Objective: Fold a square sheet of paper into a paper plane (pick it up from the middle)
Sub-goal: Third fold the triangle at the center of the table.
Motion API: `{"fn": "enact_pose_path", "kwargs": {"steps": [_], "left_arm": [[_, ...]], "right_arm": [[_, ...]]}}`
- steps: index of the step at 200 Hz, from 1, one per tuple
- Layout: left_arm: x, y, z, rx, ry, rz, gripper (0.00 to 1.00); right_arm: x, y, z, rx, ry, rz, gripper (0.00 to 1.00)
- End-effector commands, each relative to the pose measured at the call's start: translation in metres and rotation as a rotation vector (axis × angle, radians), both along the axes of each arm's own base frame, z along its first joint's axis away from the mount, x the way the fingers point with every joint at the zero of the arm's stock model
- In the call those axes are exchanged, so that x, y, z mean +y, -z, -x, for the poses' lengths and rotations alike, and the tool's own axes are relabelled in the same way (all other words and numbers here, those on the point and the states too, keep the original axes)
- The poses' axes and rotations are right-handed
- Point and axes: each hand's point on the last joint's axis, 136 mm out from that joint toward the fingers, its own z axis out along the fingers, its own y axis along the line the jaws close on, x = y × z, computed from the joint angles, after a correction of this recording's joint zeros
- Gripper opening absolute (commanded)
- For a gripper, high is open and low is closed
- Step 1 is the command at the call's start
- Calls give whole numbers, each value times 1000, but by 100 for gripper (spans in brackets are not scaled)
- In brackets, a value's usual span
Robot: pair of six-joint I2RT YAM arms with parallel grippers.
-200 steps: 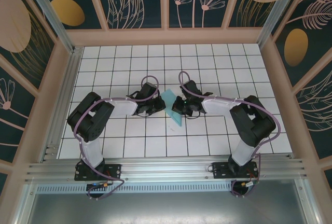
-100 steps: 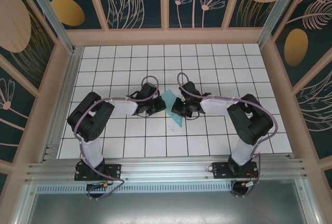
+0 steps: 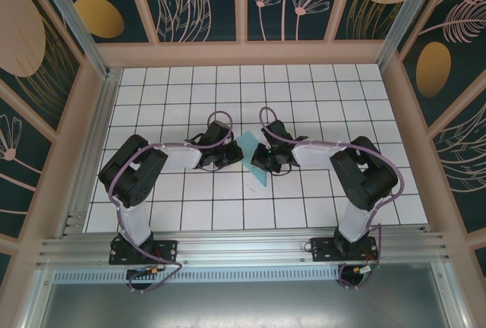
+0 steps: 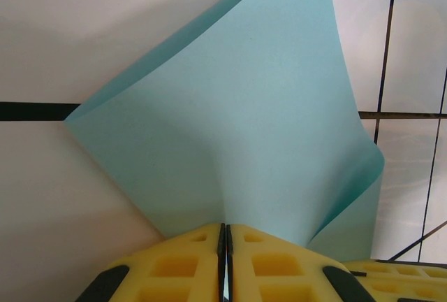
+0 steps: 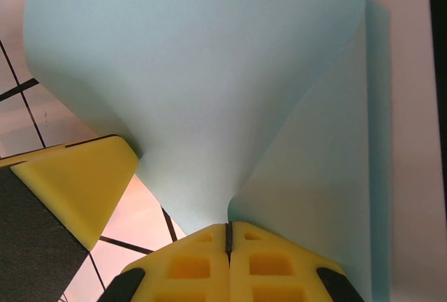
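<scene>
The square sheet of paper (image 3: pixel 253 159) is light teal and hangs bent between both grippers over the middle tiles. My left gripper (image 3: pixel 232 153) is shut on the sheet's left side. In the left wrist view its yellow fingertips (image 4: pixel 224 226) pinch the paper (image 4: pixel 237 120), which fans up and curls over at the right. My right gripper (image 3: pixel 263 158) is shut on the right side. In the right wrist view its jaws (image 5: pixel 228 226) meet on the paper (image 5: pixel 195 85), which folds back along the right. The two grippers sit very close together.
White grid-tiled table (image 3: pixel 190 93) is walled by wooden rails and patterned panels. A metal rail (image 3: pixel 243 248) runs along the near edge by the arm bases. A yellow finger (image 5: pixel 77 176) of the left gripper shows beside the paper in the right wrist view.
The right gripper has lowered slightly, and the sheet between them looks about the same. The left arm has held still.
</scene>
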Motion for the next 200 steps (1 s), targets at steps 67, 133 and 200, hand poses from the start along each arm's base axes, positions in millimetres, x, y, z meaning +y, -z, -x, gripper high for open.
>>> {"fn": "enact_pose_path", "kwargs": {"steps": [67, 133, 200], "left_arm": [[2, 15, 9, 37, 21, -14, 13], [2, 14, 8, 35, 21, -13, 13], [2, 16, 8, 39, 23, -14, 13]], "right_arm": [[2, 6, -7, -11, 25, 22, 0], [8, 2, -4, -12, -4, -42, 0], [1, 9, -4, -8, -3, 10, 0]]}}
